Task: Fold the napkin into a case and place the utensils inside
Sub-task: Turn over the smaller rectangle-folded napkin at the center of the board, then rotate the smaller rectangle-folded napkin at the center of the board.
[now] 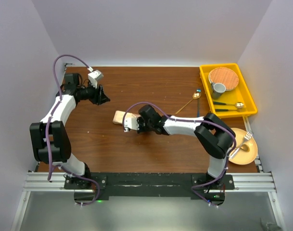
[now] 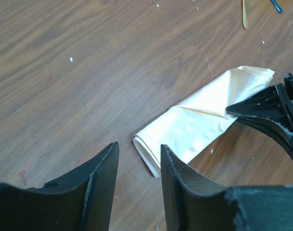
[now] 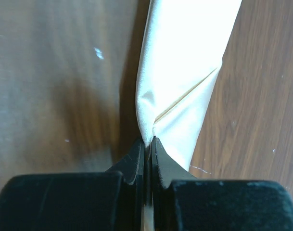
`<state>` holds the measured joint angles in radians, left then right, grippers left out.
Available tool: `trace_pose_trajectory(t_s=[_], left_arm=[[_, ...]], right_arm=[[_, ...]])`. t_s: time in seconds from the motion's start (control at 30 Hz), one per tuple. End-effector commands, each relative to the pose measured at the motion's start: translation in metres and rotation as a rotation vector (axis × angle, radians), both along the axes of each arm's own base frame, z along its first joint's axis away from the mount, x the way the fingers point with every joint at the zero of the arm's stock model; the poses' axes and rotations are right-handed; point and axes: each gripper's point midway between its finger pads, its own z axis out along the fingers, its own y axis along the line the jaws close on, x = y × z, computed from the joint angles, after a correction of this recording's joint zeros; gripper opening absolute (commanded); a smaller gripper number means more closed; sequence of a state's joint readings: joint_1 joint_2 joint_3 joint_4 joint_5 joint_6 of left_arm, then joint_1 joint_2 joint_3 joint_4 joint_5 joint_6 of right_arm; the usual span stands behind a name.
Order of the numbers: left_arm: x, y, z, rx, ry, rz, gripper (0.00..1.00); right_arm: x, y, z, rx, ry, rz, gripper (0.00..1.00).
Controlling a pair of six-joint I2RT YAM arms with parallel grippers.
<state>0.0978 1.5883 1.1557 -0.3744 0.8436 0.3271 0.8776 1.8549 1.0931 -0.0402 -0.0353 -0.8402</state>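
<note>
My right arm reaches left, right gripper [image 3: 148, 143] pinching the case [image 3: 184, 57] edge; my left gripper [image 2: 138, 150] hovers nearby, jaws apart.

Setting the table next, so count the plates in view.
2. A round wood-toned plate lies in the yellow plastic tray, far right; a round orange plate lies near right, on the brown wooden table. None seems hidden.

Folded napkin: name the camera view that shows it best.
Left wrist: the folded napkin lies nearly whole. Top view shows it small, partly under the right gripper. Right wrist shows only its pinched end.
</note>
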Motion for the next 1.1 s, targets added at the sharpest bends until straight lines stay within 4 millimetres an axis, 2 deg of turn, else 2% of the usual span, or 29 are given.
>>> trace_pose_trajectory(t_s=[0.0,0.03,0.07,0.1,0.13,0.17,0.23,0.27,0.3,0.33,0.43,0.5,0.57,0.6,0.63,0.77,0.87,1.07], left_arm=[[-0.004,0.0,0.001,0.04,-0.03,-0.055,0.43],[-0.002,-0.001,0.004,0.055,-0.046,-0.076,0.43],[-0.007,-0.006,-0.004,0.065,-0.011,-0.104,0.42],[-0.008,-0.008,-0.006,0.095,-0.032,-0.144,0.41],[-0.007,-0.011,-0.005,0.112,-0.042,-0.167,0.41],[-0.014,-0.019,-0.014,0.129,-0.013,-0.205,0.4],[-0.012,-0.021,-0.018,0.183,-0.043,-0.259,0.38],[-0.018,-0.034,-0.024,0.195,-0.03,-0.303,0.37],[-0.017,-0.035,-0.027,0.221,-0.041,-0.321,0.34],[-0.016,-0.039,-0.029,0.232,-0.05,-0.337,0.32],[-0.014,-0.051,-0.042,0.274,-0.051,-0.382,0.27],[-0.014,-0.055,-0.047,0.282,-0.044,-0.394,0.24],[-0.01,-0.056,-0.049,0.275,-0.033,-0.385,0.21],[-0.01,-0.057,-0.049,0.267,-0.021,-0.377,0.2],[-0.011,-0.057,-0.05,0.261,-0.012,-0.381,0.19],[-0.019,-0.059,-0.049,0.237,0.01,-0.371,0.17],[-0.029,-0.06,-0.049,0.222,0.029,-0.367,0.17],[-0.051,-0.055,-0.057,0.228,0.088,-0.357,0.17]], right_arm=[[0.006,0.013,0.027,0.043,-0.141,0.042,0.12],[0.004,0.013,0.025,0.036,-0.135,0.048,0.18],[0.004,0.013,0.023,0.03,-0.131,0.051,0.36],[0.002,0.014,0.025,0.029,-0.125,0.058,0.43],[0.0,0.012,0.025,0.018,-0.117,0.058,0.46],[-0.004,0.014,0.032,0.037,-0.103,0.077,0.53],[-0.016,0.012,0.037,0.038,-0.053,0.094,0.58],[-0.021,0.016,0.045,0.067,-0.031,0.108,0.59],[-0.024,0.02,0.063,0.114,-0.018,0.093,0.61],[-0.031,0.016,0.066,0.109,0.027,0.087,0.62],[-0.041,0.017,0.097,0.192,0.136,0.006,0.61],[-0.043,0.007,0.11,0.234,0.217,-0.075,0.57],[-0.038,-0.007,0.111,0.261,0.272,-0.16,0.53],[-0.039,-0.014,0.106,0.252,0.305,-0.184,0.5],[-0.037,-0.02,0.101,0.247,0.328,-0.204,0.44],[-0.015,-0.045,0.08,0.224,0.415,-0.311,0.29],[-0.012,-0.05,0.06,0.18,0.451,-0.315,0.28],[-0.022,-0.056,0.02,0.091,0.519,-0.293,0.27]])
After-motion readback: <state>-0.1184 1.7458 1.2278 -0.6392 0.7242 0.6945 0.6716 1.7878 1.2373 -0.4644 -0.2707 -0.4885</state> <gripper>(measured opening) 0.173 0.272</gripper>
